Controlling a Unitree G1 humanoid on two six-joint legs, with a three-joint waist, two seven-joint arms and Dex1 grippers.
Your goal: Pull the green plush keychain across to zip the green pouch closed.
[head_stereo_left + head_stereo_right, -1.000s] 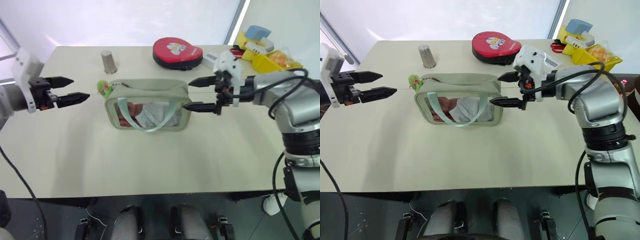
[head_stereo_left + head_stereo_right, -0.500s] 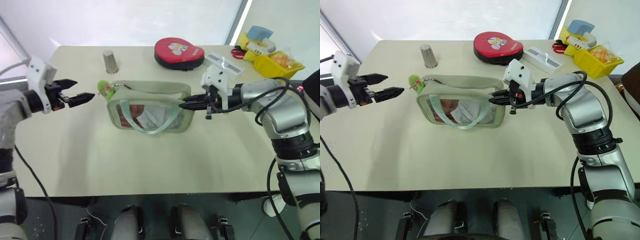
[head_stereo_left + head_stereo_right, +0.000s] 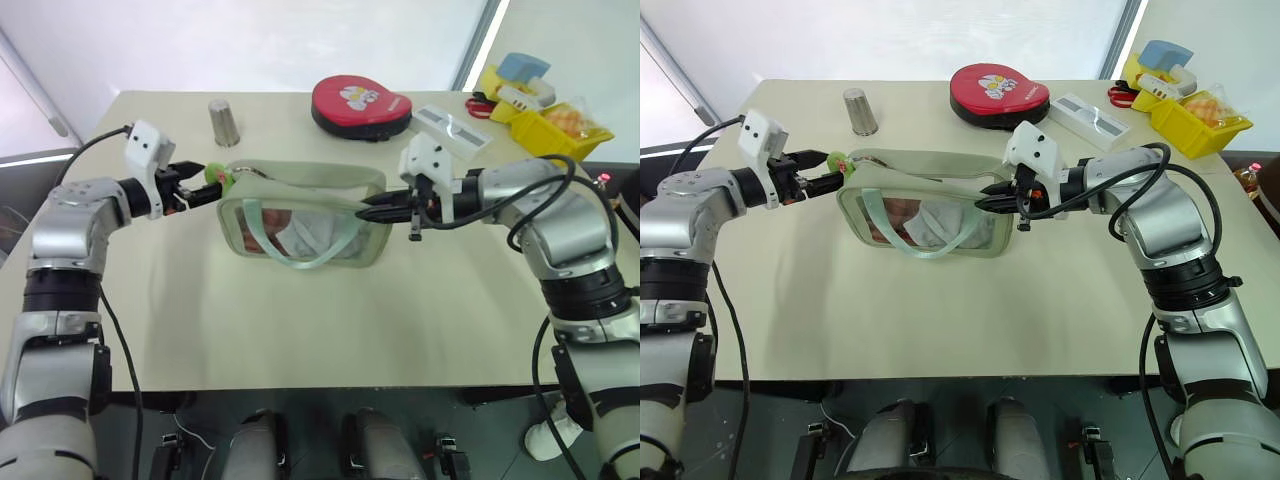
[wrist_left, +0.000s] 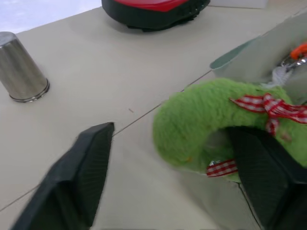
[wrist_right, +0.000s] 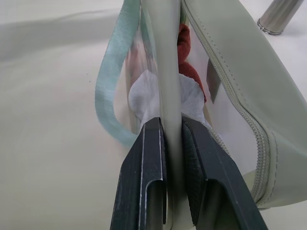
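Left fingers straddling the keychain; right fingers clamped on the pouch end.

My right fingers are clenched on the right end of the green pouch, which lies lengthwise across the table. The green plush keychain sits at the pouch's left end, between my left fingers, spread and not yet closed. Zip travel runs rightward.

Table: pale beige top. Steel cup: upright near the far edge. Red case: flat, right of the cup, well apart. White box: just right of the case. Yellow bin: far right, holding mixed items.
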